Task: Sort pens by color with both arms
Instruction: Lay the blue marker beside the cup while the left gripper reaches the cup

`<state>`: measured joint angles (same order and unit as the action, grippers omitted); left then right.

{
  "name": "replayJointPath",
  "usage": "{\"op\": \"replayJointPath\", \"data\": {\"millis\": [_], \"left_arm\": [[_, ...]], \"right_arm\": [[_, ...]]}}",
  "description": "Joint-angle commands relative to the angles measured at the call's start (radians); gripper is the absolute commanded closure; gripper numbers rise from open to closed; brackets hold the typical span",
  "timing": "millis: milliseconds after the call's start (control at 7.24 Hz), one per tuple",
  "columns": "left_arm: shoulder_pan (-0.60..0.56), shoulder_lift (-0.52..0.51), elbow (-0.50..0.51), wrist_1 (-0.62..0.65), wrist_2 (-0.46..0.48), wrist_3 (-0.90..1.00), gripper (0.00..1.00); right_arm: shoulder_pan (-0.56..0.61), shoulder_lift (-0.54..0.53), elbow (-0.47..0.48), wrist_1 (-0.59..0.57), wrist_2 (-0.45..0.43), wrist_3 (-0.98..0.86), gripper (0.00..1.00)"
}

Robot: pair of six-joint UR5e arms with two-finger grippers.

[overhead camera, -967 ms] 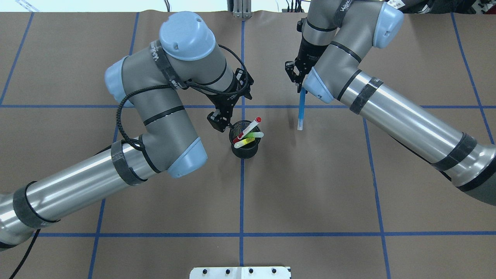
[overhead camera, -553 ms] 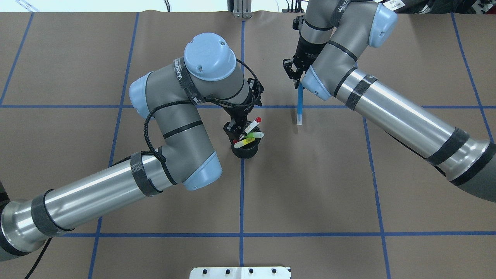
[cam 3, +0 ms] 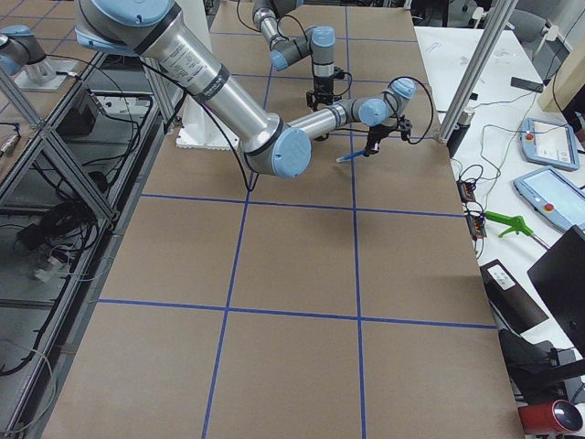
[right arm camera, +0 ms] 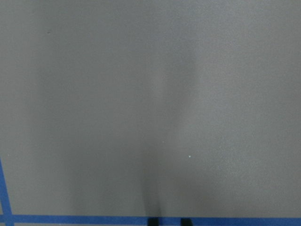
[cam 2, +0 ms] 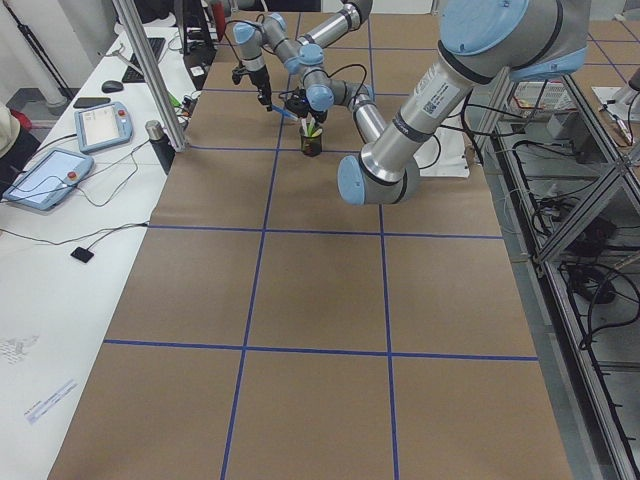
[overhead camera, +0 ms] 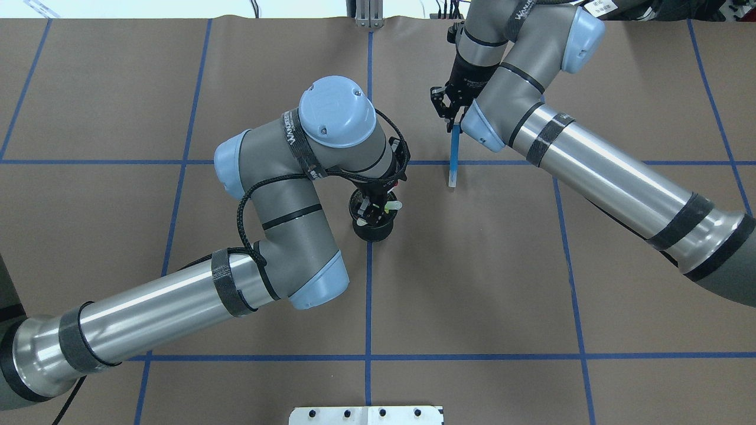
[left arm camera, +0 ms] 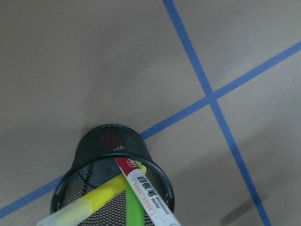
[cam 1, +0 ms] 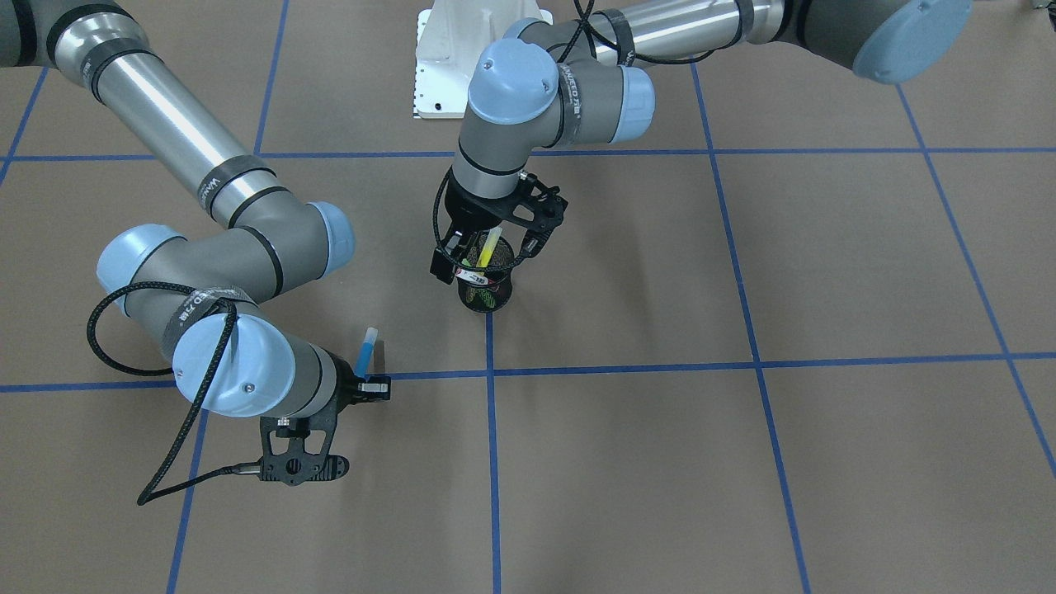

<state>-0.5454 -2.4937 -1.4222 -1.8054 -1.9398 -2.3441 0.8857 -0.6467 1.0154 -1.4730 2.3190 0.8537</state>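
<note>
Tabletop (overhead camera: pixel 472 283) was covered in brown paper with a blue tape grid (overhead camera: pixel 368 307). White desk (cam 2: pixel 60 300) alongside held teach pendants (cam 2: pixel 50 178). Aluminium framing (cam 2: pixel 148 70), loose cables (cam 2: pixel 600 290) nearby.

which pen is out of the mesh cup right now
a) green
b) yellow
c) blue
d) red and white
c: the blue pen hangs from the right gripper, off to the side of the mesh cup, while the yellow pen, green pen and red-and-white pen all sit inside the cup.
</note>
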Motion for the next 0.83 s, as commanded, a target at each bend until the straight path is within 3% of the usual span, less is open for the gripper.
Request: {"op": "replayJointPath", "data": {"millis": [0,415,691], "left_arm": [[-0.001,-0.004,0.002,0.000,0.001,0.008,0.40],[-0.014,-0.002,0.003,0.003,0.007,0.049,0.40],[-0.022,-0.002,0.003,0.006,0.007,0.069,0.52]], "right_arm": [[-0.004,-0.002,0.002,-0.001,-0.012,0.016,0.26],[0.070,-0.031,0.049,-0.015,-0.006,0.019,0.19],[0.209,-0.145,0.136,-0.029,0.002,0.077,0.10]]}}
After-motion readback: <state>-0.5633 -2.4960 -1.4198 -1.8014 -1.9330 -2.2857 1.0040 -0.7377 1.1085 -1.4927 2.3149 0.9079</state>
